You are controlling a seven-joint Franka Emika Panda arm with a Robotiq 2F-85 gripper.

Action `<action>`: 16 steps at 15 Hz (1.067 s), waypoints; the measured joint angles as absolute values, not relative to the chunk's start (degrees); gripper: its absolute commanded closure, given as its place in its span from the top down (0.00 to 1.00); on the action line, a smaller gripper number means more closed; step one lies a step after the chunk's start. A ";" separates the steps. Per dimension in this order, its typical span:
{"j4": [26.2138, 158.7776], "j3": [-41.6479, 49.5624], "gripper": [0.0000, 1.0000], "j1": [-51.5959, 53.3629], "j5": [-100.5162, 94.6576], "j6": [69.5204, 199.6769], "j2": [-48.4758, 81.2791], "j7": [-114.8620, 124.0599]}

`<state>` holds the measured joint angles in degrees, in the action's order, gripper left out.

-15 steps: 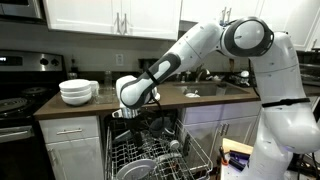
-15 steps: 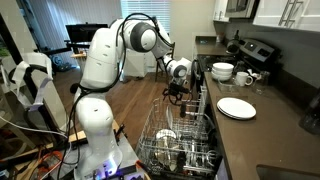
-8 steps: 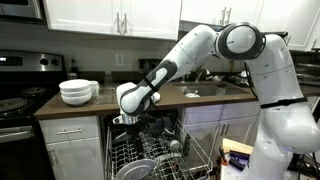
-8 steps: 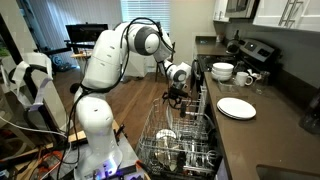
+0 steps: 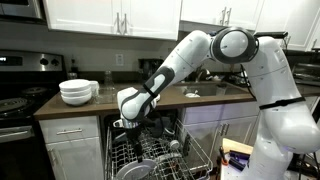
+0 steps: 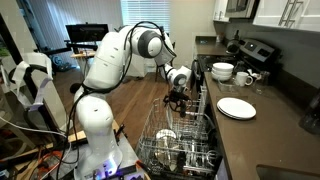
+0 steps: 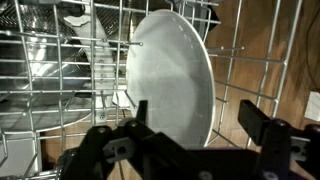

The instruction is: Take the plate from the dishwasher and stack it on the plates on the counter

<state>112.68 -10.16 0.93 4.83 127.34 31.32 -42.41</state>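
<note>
In the wrist view a round pale grey-white plate (image 7: 170, 80) stands on edge in the pale wire rack of the dishwasher (image 7: 60, 60). My gripper (image 7: 195, 125) is open just above it, with the plate's rim between the two dark fingers and no visible contact. In both exterior views the gripper (image 5: 128, 124) (image 6: 177, 97) hangs low over the pulled-out rack (image 5: 150, 160) (image 6: 180, 140). The low stack of white plates (image 6: 236, 107) lies on the dark brown counter (image 6: 255, 130); in an exterior view the arm hides it.
A taller stack of white bowls (image 5: 76, 91) (image 6: 222, 71) and a cup (image 6: 245, 78) stand on the counter near the black stove (image 5: 15, 100). The rack holds other dishes and a metal bowl (image 7: 50, 75). The dishwasher door is down.
The gripper has moved down toward the rack, closer to the upright plate. The plate and the dishes have not moved.
</note>
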 measured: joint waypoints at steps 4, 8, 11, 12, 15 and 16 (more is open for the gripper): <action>112.41 -9.96 0.63 0.92 4.16 128.53 32.45 -42.41; 111.87 -9.91 0.40 0.92 3.99 129.20 33.25 -42.41; 111.70 -9.92 0.17 0.92 3.99 129.81 33.43 -42.41; 111.70 -9.92 0.09 0.92 3.99 130.20 33.48 -42.41; 111.65 -9.93 0.03 0.91 3.99 130.89 33.62 -42.41; 111.51 -9.96 0.02 0.91 3.99 130.88 33.58 -42.41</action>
